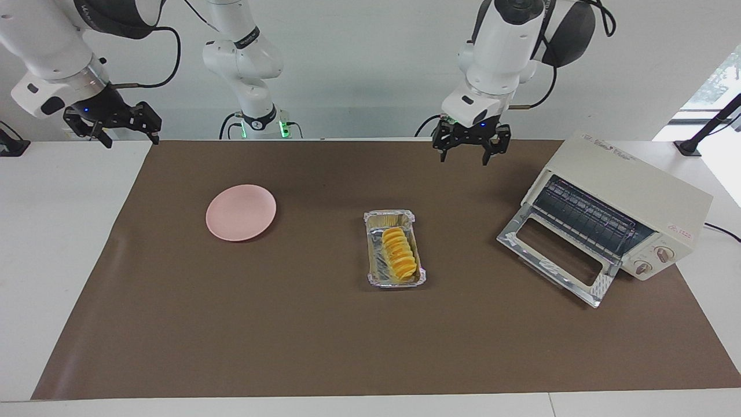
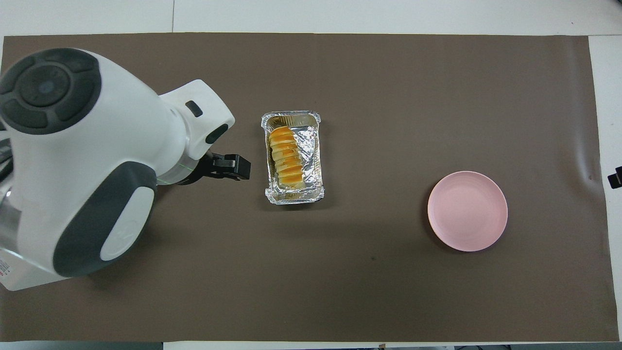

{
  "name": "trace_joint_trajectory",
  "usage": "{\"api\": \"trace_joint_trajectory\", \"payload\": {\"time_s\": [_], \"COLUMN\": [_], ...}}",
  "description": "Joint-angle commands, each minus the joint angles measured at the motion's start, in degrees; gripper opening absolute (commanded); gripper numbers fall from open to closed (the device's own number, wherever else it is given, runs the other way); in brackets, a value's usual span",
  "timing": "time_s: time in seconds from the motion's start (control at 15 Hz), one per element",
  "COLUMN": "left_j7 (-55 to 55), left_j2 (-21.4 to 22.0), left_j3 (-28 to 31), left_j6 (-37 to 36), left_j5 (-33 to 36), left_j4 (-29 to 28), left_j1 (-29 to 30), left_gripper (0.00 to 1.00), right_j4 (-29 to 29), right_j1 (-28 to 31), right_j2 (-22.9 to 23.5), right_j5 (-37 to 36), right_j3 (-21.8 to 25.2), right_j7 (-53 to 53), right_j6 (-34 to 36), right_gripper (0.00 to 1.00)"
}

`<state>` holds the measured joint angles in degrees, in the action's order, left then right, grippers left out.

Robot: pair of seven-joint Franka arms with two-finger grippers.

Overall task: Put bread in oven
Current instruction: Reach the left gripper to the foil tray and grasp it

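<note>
The bread (image 1: 398,253) (image 2: 286,158), a yellow-orange ridged loaf, lies in a silver foil tray (image 1: 395,282) (image 2: 312,160) at the mat's middle. The cream oven (image 1: 631,191) stands at the left arm's end with its glass door (image 1: 553,255) folded down open and the rack showing. My left gripper (image 1: 470,152) (image 2: 235,167) hangs open and empty in the air, over the mat between tray and oven. In the overhead view the left arm hides nearly all of the oven (image 2: 19,279). My right gripper (image 1: 128,134) is open and raised by the middle of the mat's edge at the right arm's end.
A round pink plate (image 1: 240,212) (image 2: 467,211) lies on the brown mat (image 1: 289,324) toward the right arm's end. A black cable runs from the oven off the table's end.
</note>
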<state>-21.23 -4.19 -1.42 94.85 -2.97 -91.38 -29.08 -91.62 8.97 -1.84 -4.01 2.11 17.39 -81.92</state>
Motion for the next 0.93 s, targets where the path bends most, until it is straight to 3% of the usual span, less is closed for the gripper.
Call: {"api": "trace_joint_trajectory", "payload": {"time_s": [0.0,0.07,0.2,0.47,0.87], "left_j7": [-8.4,-10.2,-11.6,-12.2,-16.6], "left_j2": [-15.5,-18.8,-21.3,-30.1,-33.2], "left_j3": [1.6,1.5,1.3,1.9,1.9], "left_j6": [0.8,3.2,7.6,9.4,17.5], "left_j5": [-1.6,-1.7,-1.6,0.9,1.5], "left_j4": [13.3,15.3,15.4,19.3,16.5], "left_j1": [-4.6,-4.8,-4.8,-7.3,-11.1], "left_gripper": [1.0,1.0,1.0,1.0,1.0], "right_j4": [-1.1,-1.1,-1.0,-1.0,-1.3], "right_j1": [1.2,1.6,2.2,2.1,1.7], "right_j2": [-1.1,-1.1,-1.1,-1.2,-1.6], "right_j5": [0.7,1.7,3.4,3.0,2.8], "right_j3": [-0.8,-0.7,-0.6,-0.6,-0.6], "right_j7": [0.1,0.1,0.2,0.5,0.5], "right_j6": [-1.0,-1.0,-1.0,-1.0,-0.2], "right_gripper": [1.0,1.0,1.0,1.0,1.0]}}
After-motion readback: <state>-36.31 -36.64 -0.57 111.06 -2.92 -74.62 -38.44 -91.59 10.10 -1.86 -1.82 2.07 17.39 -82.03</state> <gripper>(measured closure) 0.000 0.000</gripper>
